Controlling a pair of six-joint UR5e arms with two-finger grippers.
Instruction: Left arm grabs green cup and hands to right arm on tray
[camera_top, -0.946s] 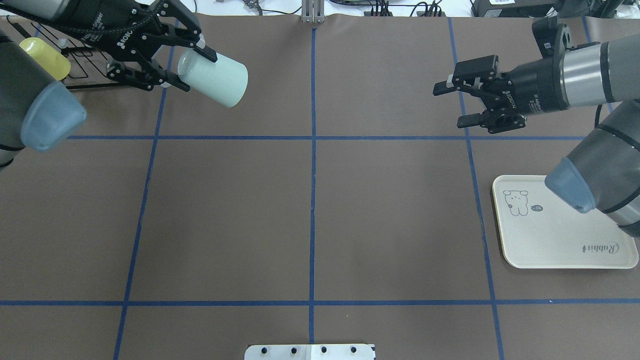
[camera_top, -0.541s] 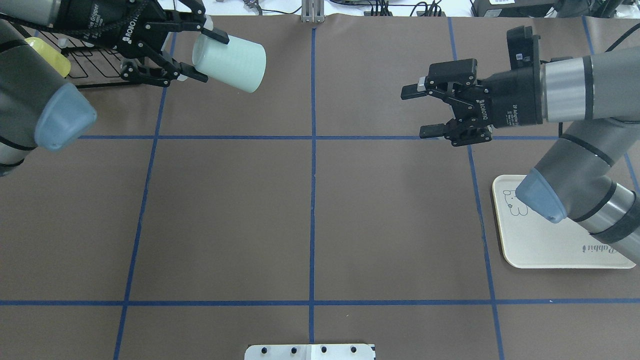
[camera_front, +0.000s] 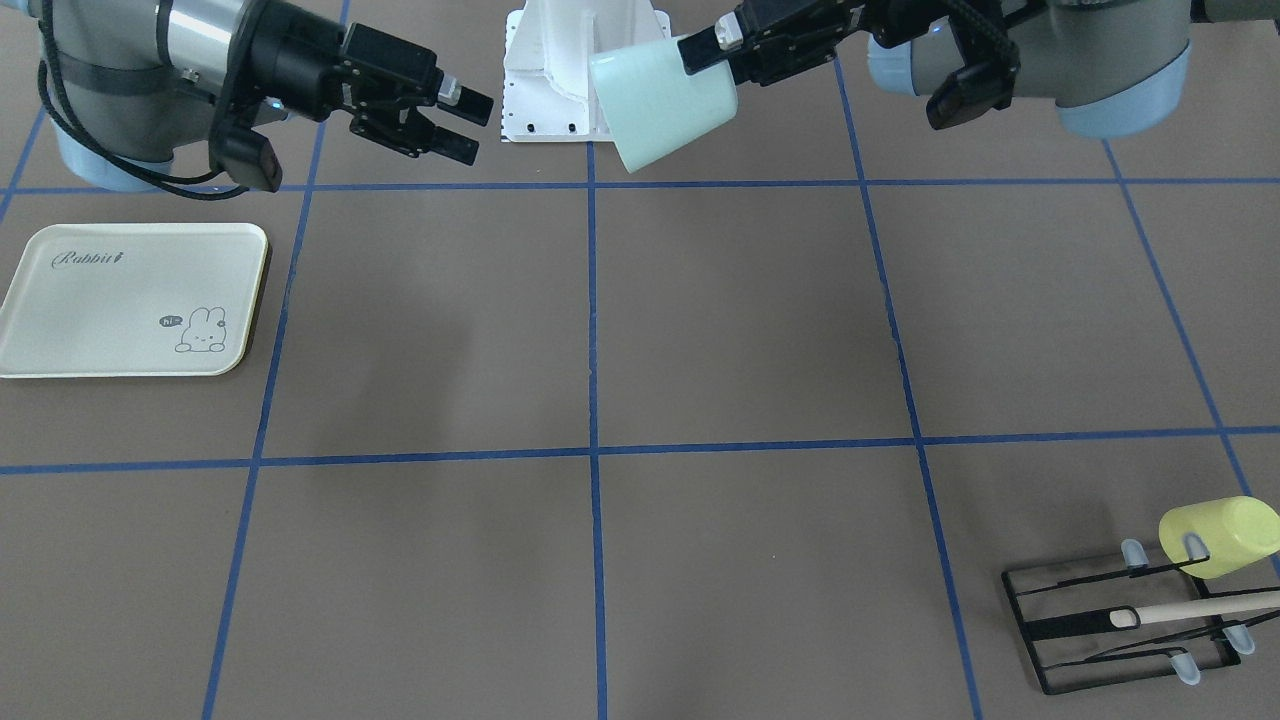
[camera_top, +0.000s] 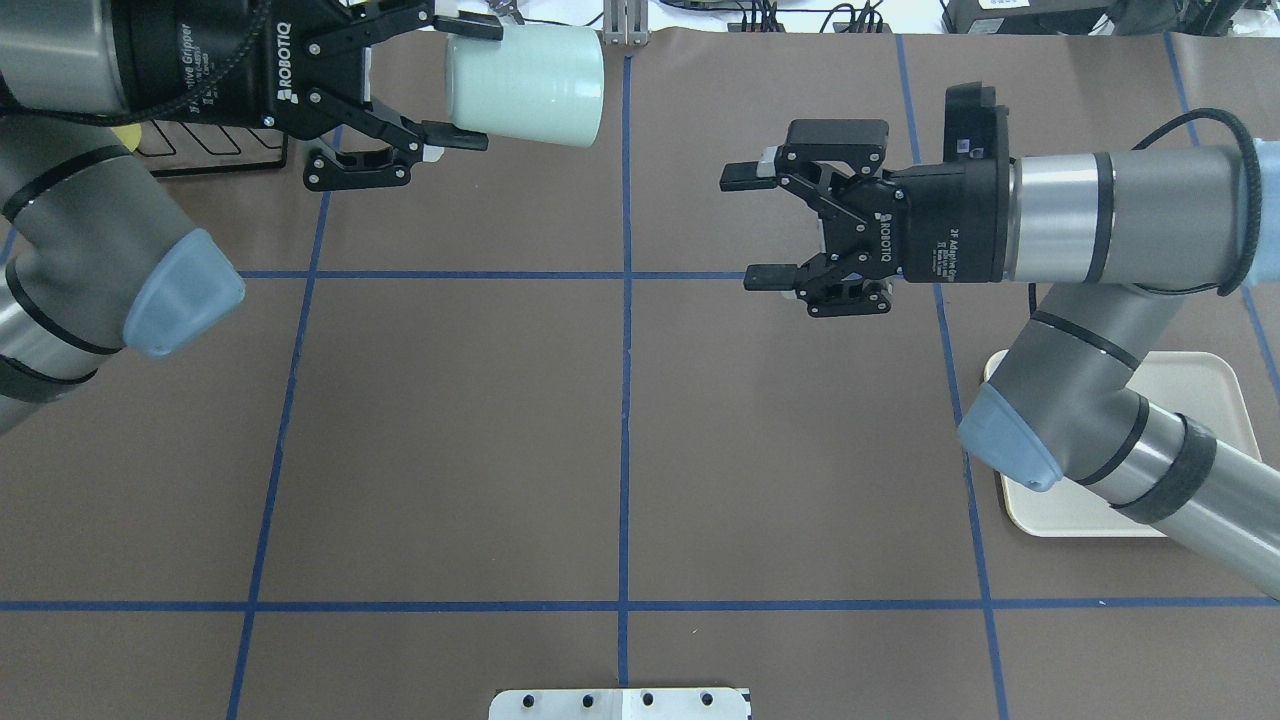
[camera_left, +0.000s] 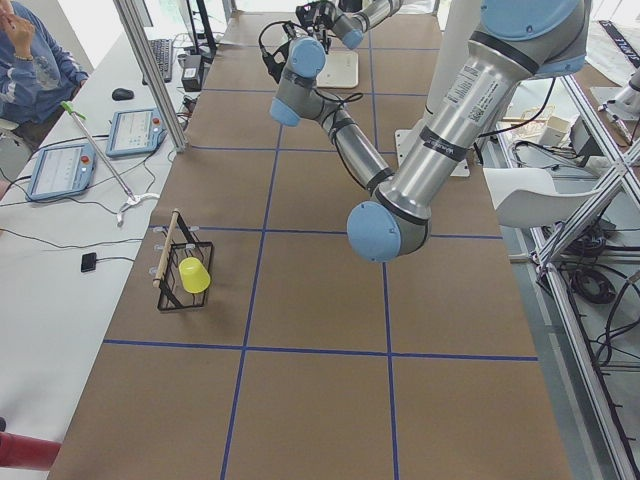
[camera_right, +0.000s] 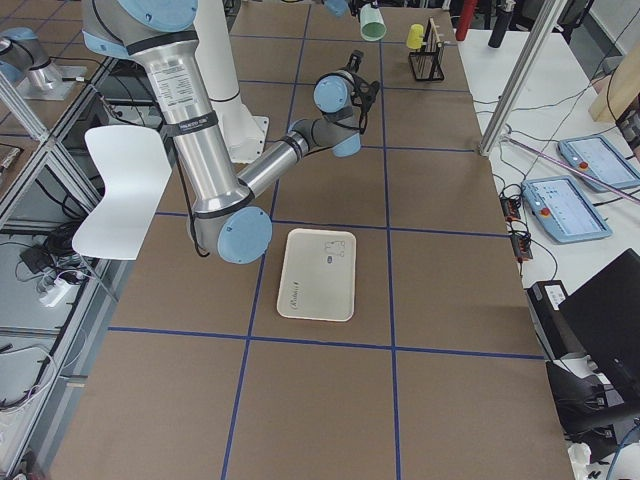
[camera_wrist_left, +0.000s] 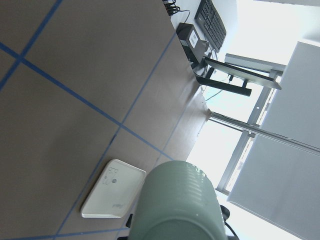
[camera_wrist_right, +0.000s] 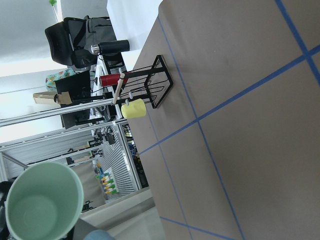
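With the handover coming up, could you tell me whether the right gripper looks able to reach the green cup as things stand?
Probably yes. The right gripper is open and faces the green cup, which the left gripper holds in the air, mouth towards it. Only open space lies between them.

Mint green cup (camera_top: 525, 85) is hanging sideways in the air at 12 o'clock of the overhead view, mouth pointing at 3 o'clock. Left gripper (camera_top: 470, 82) on the left arm (camera_top: 60, 220) is clamping its base end. Right gripper (camera_top: 748, 228) on the right arm (camera_top: 1100, 215) is facing it with fingers spread, apart from the cup. Cream tray (camera_top: 1210, 375) is lying flat at 4 o'clock, partly under the right arm.
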